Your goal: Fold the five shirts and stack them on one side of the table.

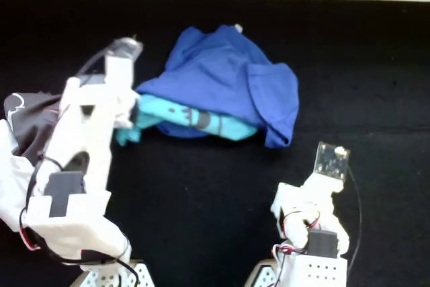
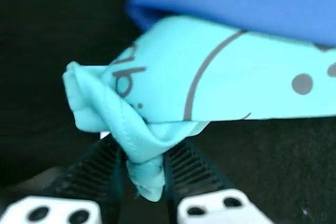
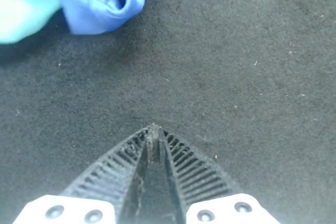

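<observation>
Pinching a bunched edge of the teal shirt with the left end effector, pressed together on the wad. Lying mid-bench, mostly under the blue shirt and touching it all along the covered side. Keeping the right end effector pressed together on nothing, over bare bench, with the blue shirt's corner ahead and apart.

Handling, as a judgement:
- Expect light, limp, slightly slick knit with no stiffness and no shape once lifted.
- Expect drag from the blue shirt on top, likely to ride along or slide off under a pull.
- Better to grip a hem, seam or shoulder than loose cloth.
- Currently gripping an apparent wad: fine for dragging clear, poor for spreading flat.
- Probably need a second grip on an opposite corner to tension it before any fold.

Hard to make out:
- Can't identify the pinched part: sleeve, hem or collar.
- Can't gauge the amount buried under the blue.
- Can make out a dark shirt on the left side, partly hidden behind the left arm and cut off at the frame edge.
- Counting four shirts; possibly more in the pile, can't confirm.
</observation>
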You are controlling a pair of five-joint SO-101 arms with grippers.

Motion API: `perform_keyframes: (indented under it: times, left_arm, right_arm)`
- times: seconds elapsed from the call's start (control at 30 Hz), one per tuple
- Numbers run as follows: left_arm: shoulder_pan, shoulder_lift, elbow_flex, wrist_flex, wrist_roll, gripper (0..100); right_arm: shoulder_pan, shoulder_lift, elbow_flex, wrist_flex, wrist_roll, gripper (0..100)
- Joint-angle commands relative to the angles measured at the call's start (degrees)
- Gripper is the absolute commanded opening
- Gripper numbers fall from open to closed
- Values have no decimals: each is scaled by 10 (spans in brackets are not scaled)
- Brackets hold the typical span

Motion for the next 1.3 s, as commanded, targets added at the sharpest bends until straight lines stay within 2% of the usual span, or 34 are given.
perform_keyframes:
  times: [0.0,0.13,0.27,0.43,0.57,0.73,1.03,1.27]
  left_arm:
    - [-64,-36,-110,100,4,8]
    - [-132,-90,-235,211,3,8]
    - [-204,-146,-365,284,1,8]
    - [-313,-198,-487,296,0,8]
    - [-385,-209,-521,296,-1,8]
    - [-408,-207,-454,301,-3,8]
    - [-369,-208,-203,296,-105,17]
    - [-426,-210,-133,302,-111,238]
  right_arm:
    - [-1,0,78,-5,-5,12]
    - [-1,0,78,-5,-5,12]
    - [-1,0,78,-5,-5,12]
    - [-1,0,78,-5,-5,12]
    - [-1,0,78,-5,-5,12]
    - [-1,0,78,-5,-5,12]
    - [-1,0,78,-5,-5,12]
    - [-4,0,78,-5,-5,12]
